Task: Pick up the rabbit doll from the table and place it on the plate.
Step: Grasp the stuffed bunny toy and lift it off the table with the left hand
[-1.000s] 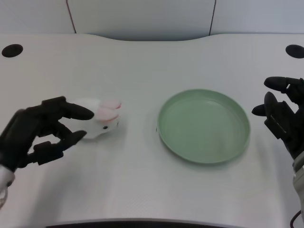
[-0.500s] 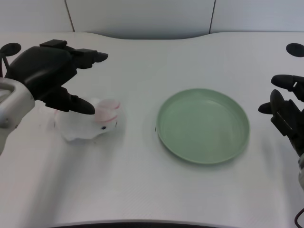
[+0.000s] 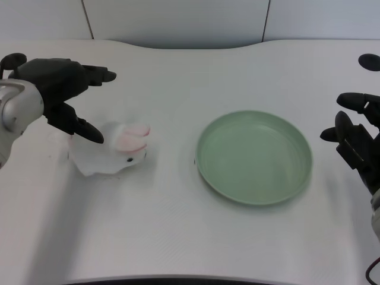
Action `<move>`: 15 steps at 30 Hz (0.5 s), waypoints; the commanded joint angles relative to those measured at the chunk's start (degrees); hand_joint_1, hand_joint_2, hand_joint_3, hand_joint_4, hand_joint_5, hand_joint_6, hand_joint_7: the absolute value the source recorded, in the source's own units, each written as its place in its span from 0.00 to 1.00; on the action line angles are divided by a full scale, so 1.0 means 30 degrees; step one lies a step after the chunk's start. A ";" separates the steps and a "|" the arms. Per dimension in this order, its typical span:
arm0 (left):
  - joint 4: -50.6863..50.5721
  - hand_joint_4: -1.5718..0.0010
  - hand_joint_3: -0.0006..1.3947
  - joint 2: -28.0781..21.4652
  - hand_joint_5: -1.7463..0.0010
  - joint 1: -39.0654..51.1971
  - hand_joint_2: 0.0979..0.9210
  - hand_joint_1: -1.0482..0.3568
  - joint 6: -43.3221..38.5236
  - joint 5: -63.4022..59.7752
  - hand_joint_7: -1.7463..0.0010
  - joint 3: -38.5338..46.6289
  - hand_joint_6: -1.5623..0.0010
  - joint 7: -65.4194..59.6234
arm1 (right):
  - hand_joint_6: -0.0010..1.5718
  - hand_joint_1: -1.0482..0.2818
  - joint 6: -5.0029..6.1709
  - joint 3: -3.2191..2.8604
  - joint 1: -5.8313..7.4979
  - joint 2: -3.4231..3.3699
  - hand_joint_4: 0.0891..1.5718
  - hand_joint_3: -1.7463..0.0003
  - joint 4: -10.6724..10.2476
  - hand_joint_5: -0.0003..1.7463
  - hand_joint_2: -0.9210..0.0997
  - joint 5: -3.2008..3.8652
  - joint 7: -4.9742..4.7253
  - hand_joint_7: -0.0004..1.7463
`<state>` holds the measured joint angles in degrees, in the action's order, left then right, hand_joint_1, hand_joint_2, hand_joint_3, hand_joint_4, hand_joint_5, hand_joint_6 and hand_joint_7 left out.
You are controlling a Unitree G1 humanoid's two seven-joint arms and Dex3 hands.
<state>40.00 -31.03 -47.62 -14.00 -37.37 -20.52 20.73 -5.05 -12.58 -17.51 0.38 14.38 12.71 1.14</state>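
Observation:
The white rabbit doll [image 3: 113,149] with pink ears lies on the table at the left, its face turned toward the plate. My left hand [image 3: 62,92] hovers above and behind it, fingers spread apart and holding nothing; one fingertip [image 3: 95,138] hangs just over the doll's back. The green plate [image 3: 205,157] sits right of centre with nothing on it, a short gap away from the doll.
My right hand [image 3: 356,139] waits at the right edge beside the plate. Two dark round holes [image 3: 369,62] mark the table's far corners. The table's front edge runs along the bottom of the picture.
My left hand moved from beside the doll, then drew back to the left and slightly away from it. The doll and the plate have stayed put.

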 commanded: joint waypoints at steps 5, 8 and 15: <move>0.2514 1.00 0.00 0.0123 0.76 -0.0945 0.95 0.03 0.0282 0.0135 0.98 -0.0689 0.85 0.1223 | 0.17 0.57 0.0259 -0.0044 0.0063 0.0149 0.10 0.68 0.0035 0.94 0.00 -0.0150 -0.0111 0.82; 0.3567 1.00 0.00 0.0603 0.75 -0.1330 0.95 0.03 0.0304 0.0121 0.98 -0.0875 0.85 0.0997 | 0.17 0.57 0.0258 -0.0084 0.0072 0.0152 0.10 0.68 0.0054 0.94 0.00 -0.0049 -0.0001 0.82; 0.7588 1.00 0.00 0.2573 0.65 -0.2913 0.91 0.07 0.0402 -0.0326 0.97 -0.1786 0.82 -0.0678 | 0.17 0.57 0.0318 0.0015 0.0474 0.0024 0.11 0.69 -0.0541 0.95 0.00 -0.0051 0.0088 0.83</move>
<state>60.84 -23.77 -54.75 -13.43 -37.73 -25.20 20.18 -4.87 -12.47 -17.14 0.16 13.63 12.44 1.40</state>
